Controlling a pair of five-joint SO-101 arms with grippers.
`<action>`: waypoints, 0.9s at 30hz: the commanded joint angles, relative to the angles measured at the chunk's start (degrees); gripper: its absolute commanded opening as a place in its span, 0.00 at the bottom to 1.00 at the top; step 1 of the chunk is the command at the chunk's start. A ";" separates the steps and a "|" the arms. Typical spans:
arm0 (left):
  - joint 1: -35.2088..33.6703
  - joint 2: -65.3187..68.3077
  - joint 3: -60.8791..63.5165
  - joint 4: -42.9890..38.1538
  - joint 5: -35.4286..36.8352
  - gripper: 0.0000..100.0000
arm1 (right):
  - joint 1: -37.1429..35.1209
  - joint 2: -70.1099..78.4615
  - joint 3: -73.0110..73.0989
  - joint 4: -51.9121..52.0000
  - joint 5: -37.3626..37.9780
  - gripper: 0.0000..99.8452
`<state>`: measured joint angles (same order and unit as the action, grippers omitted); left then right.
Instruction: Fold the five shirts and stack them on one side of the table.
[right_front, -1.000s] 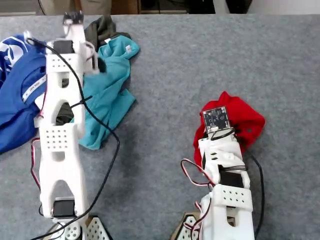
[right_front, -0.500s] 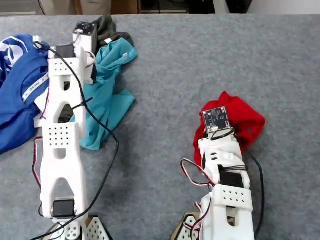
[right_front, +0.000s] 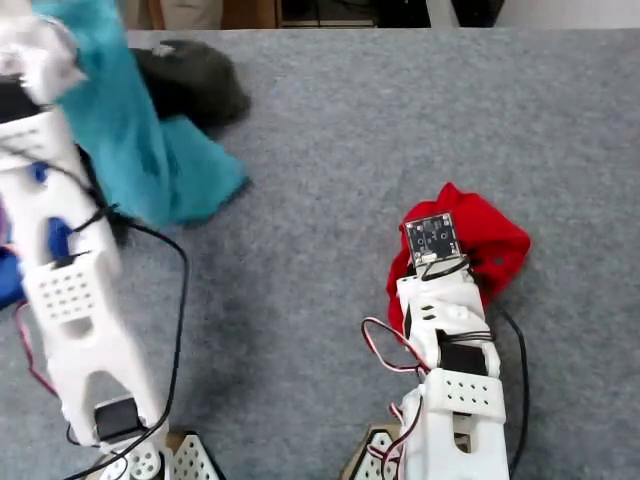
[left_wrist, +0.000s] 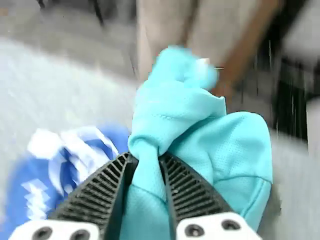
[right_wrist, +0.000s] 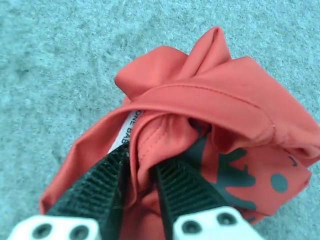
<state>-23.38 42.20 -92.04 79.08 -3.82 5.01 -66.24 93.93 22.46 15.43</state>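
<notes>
Because the left gripper pinches just 1 fold of the teal shirt, it may slip; the right gripper grips the red shirt.

Shirts we can only partly see
From above, the teal shirt is smeared and cut by the top edge, the dark shirt blurred, the blue shirt largely behind the left arm, and the red shirt partly under the right arm.

Left pincer high, clamped; right pincer low, clamped
</notes>
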 joint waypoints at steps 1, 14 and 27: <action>-6.59 -11.03 -3.52 -6.77 0.79 0.02 | -0.92 -0.22 0.04 0.35 0.44 0.00; -12.40 -0.84 -1.14 -7.65 -5.80 0.02 | -0.92 -0.22 0.04 0.35 0.53 0.00; -3.08 5.76 -1.14 20.04 -1.93 0.25 | -0.92 -0.22 0.04 0.18 0.53 0.00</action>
<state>-28.04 49.14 -92.22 96.57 -7.78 5.01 -66.24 93.93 22.46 15.43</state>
